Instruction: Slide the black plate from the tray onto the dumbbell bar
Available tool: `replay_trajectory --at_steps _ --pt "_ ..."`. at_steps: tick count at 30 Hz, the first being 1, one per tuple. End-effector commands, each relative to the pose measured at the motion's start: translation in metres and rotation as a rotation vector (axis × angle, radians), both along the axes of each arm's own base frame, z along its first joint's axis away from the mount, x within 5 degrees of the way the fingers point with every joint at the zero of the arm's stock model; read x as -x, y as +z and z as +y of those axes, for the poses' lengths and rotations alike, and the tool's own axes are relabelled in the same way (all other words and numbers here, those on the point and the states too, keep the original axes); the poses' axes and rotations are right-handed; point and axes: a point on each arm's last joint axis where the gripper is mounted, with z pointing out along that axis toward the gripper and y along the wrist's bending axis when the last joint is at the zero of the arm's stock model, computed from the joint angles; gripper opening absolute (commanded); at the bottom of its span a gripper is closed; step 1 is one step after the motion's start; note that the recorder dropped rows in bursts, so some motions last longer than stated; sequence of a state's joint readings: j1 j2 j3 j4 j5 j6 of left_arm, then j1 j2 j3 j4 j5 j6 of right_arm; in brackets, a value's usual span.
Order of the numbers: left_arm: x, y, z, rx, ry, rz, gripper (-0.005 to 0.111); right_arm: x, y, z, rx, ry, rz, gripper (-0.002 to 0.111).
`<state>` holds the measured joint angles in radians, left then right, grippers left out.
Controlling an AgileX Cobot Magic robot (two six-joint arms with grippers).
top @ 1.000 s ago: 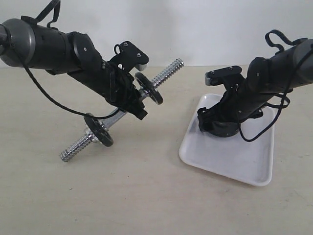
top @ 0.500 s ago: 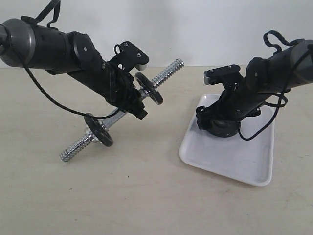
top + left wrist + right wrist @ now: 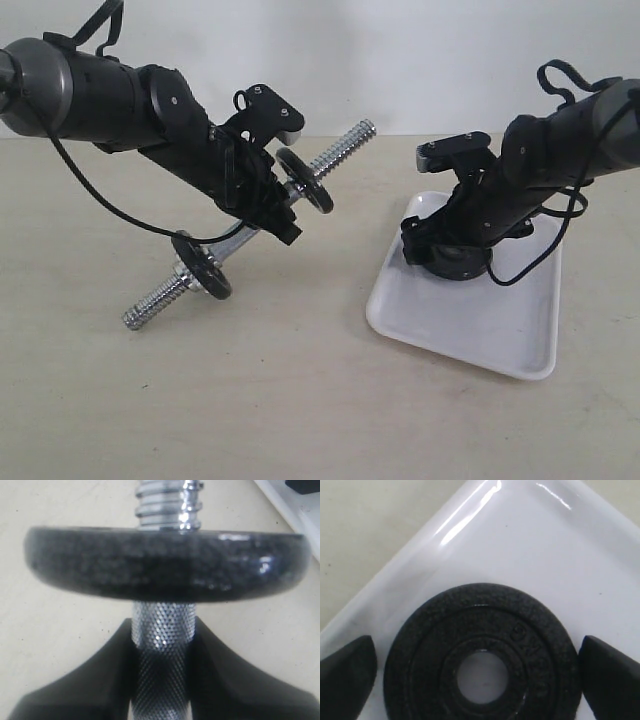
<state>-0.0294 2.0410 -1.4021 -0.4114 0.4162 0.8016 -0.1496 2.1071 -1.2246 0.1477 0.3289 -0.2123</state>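
Black plate (image 3: pixel 485 615) lies flat in a corner of the white tray (image 3: pixel 480 325), its centre hole facing up. Your right pincer (image 3: pixel 479 670) hangs low over it with its fingers (image 3: pixel 347 667) spread wide, one on each side of the plate; one sits just beside the rim, the other leaves a sliver of tray showing. The tray rests on the pale desk (image 3: pixel 300 400), on the right of the exterior view. On the left, your left pincer (image 3: pixel 163 650) is clamped on the knurled middle of the chrome bar (image 3: pixel 345 142). The bar is tilted: one threaded end is raised and points toward the tray, the other is down at the desk. Two black discs already sit on the bar, one (image 3: pixel 305 180) just beyond the pincer on the raised side, one (image 3: pixel 202 265) near the low end.
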Motion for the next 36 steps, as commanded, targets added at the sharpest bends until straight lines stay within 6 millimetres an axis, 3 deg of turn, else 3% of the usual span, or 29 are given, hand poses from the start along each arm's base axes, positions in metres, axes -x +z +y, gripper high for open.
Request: replay_trajectory --at_steps 1,3,6,11,19,28,36 --pt "-0.01 0.046 0.004 0.011 0.063 -0.216 0.004 0.029 -0.036 0.006 -0.055 0.022 0.3 0.067" --pt "-0.01 0.046 0.004 0.009 0.062 -0.216 0.004 0.03 -0.036 0.006 -0.054 0.028 0.307 0.047" --pt "-0.01 0.046 0.004 0.009 0.062 -0.216 0.004 0.03 -0.036 0.006 -0.054 0.028 0.307 0.026" --pt "-0.01 0.046 0.004 0.009 0.062 -0.216 0.004 0.03 -0.036 0.006 -0.054 0.028 0.309 0.002" --pt "-0.01 0.046 0.004 0.008 0.059 -0.213 0.004 0.032 -0.036 0.006 -0.059 0.036 0.328 0.0" --pt "-0.009 0.044 0.003 0.011 0.05 -0.193 0.004 0.027 0.007 0.006 -0.041 0.03 0.205 0.0" --pt "-0.006 0.054 0.003 0.011 0.046 -0.212 0.004 0.027 0.009 0.006 -0.038 0.035 0.197 0.0"
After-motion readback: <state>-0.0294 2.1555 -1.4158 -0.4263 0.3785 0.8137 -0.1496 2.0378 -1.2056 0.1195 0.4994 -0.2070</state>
